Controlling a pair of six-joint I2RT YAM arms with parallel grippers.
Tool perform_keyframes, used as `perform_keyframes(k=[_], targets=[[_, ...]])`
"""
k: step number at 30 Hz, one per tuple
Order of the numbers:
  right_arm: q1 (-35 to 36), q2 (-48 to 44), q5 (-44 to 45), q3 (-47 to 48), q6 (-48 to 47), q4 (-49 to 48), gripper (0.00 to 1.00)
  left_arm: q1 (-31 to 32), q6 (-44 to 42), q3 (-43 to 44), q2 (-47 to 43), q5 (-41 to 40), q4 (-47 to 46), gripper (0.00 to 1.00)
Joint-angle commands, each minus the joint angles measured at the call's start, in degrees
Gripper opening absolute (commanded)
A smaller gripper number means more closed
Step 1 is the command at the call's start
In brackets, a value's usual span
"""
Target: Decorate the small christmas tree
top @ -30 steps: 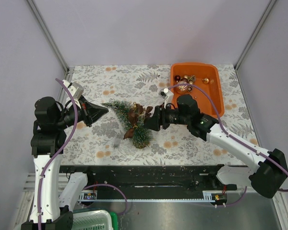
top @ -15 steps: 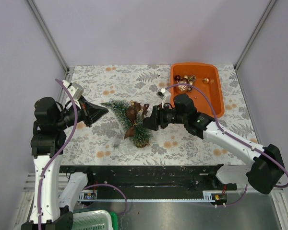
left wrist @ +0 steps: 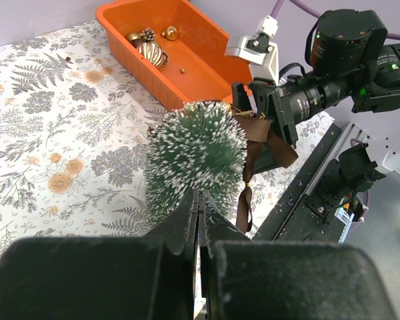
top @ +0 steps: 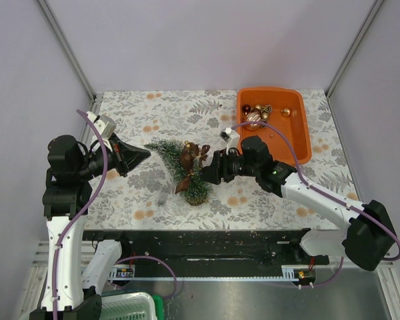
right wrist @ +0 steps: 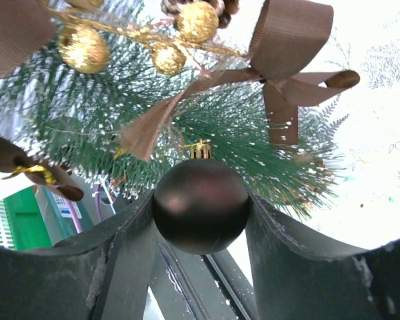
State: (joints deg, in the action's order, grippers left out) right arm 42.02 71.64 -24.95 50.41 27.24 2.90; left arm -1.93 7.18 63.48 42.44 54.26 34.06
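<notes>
The small christmas tree (top: 169, 153) is tilted over the floral cloth, its wooden base (top: 197, 195) toward the near edge. A brown ribbon bow (top: 191, 156) with gold beads (right wrist: 197, 20) hangs on it. My left gripper (top: 145, 155) is shut on nothing, close by the tree's tip; the left wrist view shows the tree (left wrist: 197, 150) end-on just past my closed fingers. My right gripper (top: 208, 173) is shut on a dark brown ball ornament (right wrist: 200, 207), whose gold cap touches the tree's bristles (right wrist: 253, 140).
An orange tray (top: 300, 137) at the back right holds several gold and brown ornaments (top: 257, 119); it also shows in the left wrist view (left wrist: 187, 80). A black rail (top: 200, 243) runs along the near edge. A green basket (top: 137, 307) sits below the table.
The right gripper with the ball has pressed in closer to the tree. The tree has turned slightly, and the bow has shifted up and right. The left arm has held still.
</notes>
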Motion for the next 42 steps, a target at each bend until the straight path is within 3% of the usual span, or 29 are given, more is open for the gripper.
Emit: perform_keyframes(k=[1,12,27,42], targets=[[1.6,-1.7,2.4,-1.5,2.4,-6.0,0.12,0.1,0.6,0.6,-0.2,1.2,-3.0,0.00],[2.9,-1.3,6.9,1.4,2.1,-6.4,0.11,0.2,1.2,0.6,-0.4,1.1,-3.3,0.00],[2.8,-6.1,17.4,-2.9,-5.4,2.8,0.11,0.2,1.1,0.4,-0.5,0.9,-3.4,0.00],[2.8,-3.4,16.3,5.4,-5.8,0.5,0.11,0.2,1.1,0.2,-0.8,1.0,-3.4,0.00]])
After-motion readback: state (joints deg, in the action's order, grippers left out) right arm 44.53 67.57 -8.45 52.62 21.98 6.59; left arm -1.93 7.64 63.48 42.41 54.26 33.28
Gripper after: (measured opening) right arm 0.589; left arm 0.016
